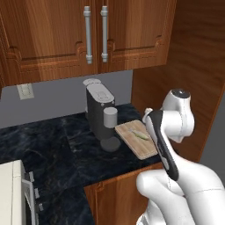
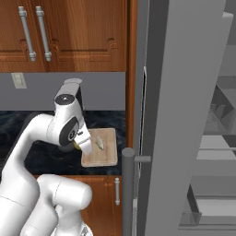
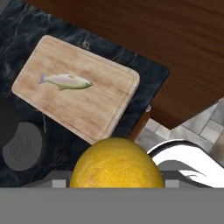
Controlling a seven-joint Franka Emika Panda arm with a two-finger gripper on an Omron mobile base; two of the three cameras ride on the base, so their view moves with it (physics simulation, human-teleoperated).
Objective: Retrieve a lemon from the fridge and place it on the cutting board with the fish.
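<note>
end effector around dimpled yellow lemon

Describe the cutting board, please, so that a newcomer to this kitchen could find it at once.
Start at the dark marble counter under the wooden wall cabinets. At its right end, beside the grey coffee machine, lies the cutting board. It is the only light tan wooden slab there, with a small pale fish on it.

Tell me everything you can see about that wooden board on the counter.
The cutting board is a thin, light tan rectangle with rounded corners and visible wood grain. It lies flat on the dark marbled counter, near the counter's end by the wood side panel, beside a grey coffee machine. A small pale fish lies on it, lengthwise, near the middle. The rest of its top is bare. Nothing else touches it; the lemon in the gripper hangs above.
</note>
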